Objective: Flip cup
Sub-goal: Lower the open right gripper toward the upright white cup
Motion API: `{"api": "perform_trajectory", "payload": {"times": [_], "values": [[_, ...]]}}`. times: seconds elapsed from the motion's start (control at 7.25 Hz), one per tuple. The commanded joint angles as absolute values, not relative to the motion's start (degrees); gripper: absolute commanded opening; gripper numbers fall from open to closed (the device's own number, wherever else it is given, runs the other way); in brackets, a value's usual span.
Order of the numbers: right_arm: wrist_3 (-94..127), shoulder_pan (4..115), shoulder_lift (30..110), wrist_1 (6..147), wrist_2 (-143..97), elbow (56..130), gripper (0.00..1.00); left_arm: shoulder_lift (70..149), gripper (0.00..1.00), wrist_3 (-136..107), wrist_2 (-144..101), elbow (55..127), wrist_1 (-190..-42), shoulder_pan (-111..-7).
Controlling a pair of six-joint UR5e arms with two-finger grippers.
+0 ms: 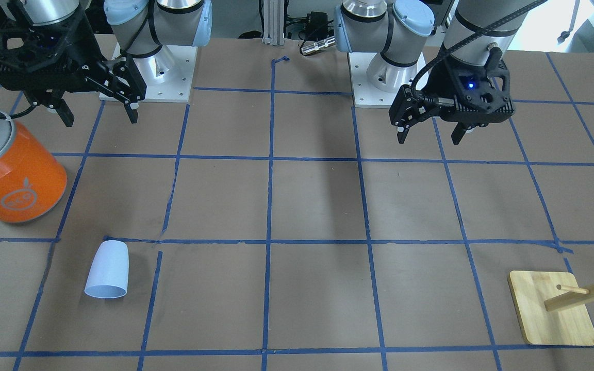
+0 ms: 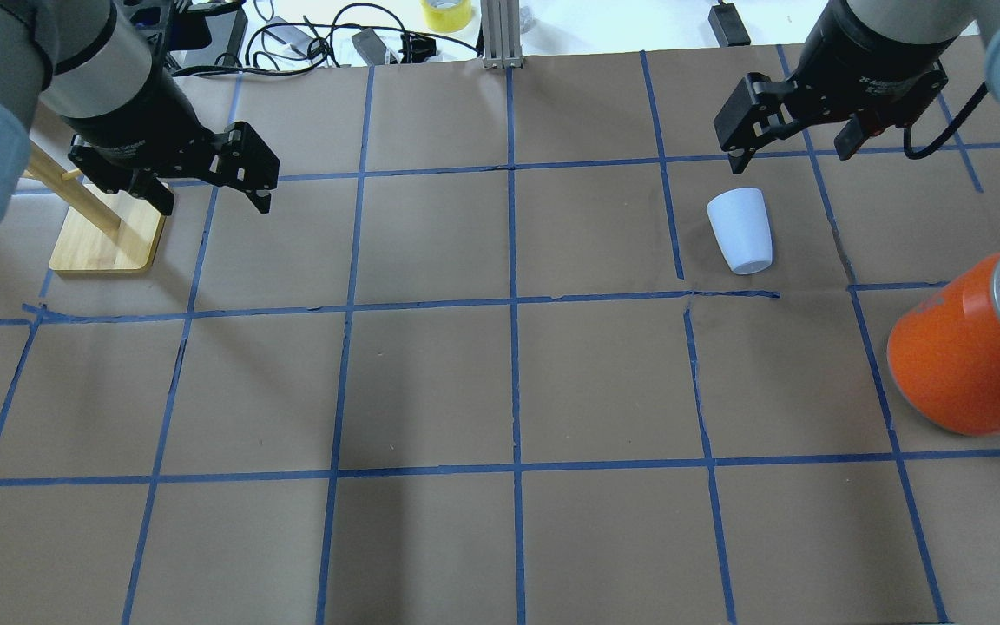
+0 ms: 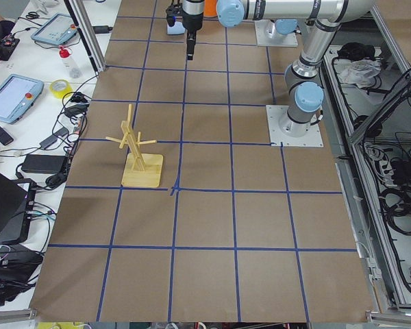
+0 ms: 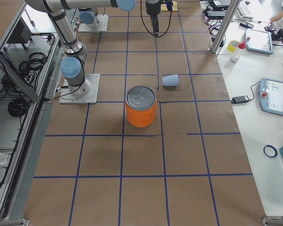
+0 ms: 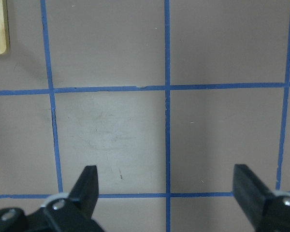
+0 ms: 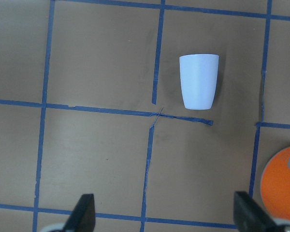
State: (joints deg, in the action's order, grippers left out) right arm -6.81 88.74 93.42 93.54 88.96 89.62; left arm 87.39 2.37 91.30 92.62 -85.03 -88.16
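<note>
The pale lavender-blue cup (image 1: 107, 269) lies on its side on the brown paper table, its wide mouth turned away from the robot and its narrow base toward it. It also shows in the overhead view (image 2: 740, 230), the right side view (image 4: 170, 80) and the right wrist view (image 6: 198, 81). My right gripper (image 1: 100, 117) hangs open and empty above the table, apart from the cup, on the robot's side of it (image 2: 789, 158). My left gripper (image 1: 429, 138) is open and empty on the other half of the table (image 2: 215, 205).
A large orange can (image 1: 13, 175) with a silver top stands near the cup on the robot's right (image 2: 960, 365). A wooden peg stand (image 1: 552, 309) on a square base stands at the robot's far left (image 2: 105, 239). Blue tape lines grid the table.
</note>
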Motion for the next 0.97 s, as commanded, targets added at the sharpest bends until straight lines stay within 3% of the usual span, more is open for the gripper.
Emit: {"api": "perform_trajectory", "payload": {"times": [0.0, 0.41, 0.69, 0.83], "values": [[-6.77, 88.60, 93.08, 93.86, 88.59, 90.08, 1.00, 86.66, 1.00, 2.37, 91.32, 92.46, -85.87, -88.15], [-6.77, 88.24, 92.12, 94.05, 88.68, 90.35, 1.00, 86.57, 1.00, 2.37, 91.14, 92.81, -85.87, -88.15], [-5.37, 87.81, 88.69, 94.83, 89.64, 90.53, 1.00, 86.66, 1.00, 2.37, 91.06, 93.25, -85.43, -88.15], [-3.80, 87.19, 83.37, 99.53, 90.00, 90.44, 1.00, 86.66, 1.00, 2.37, 91.14, 93.25, -85.34, -88.15]]}}
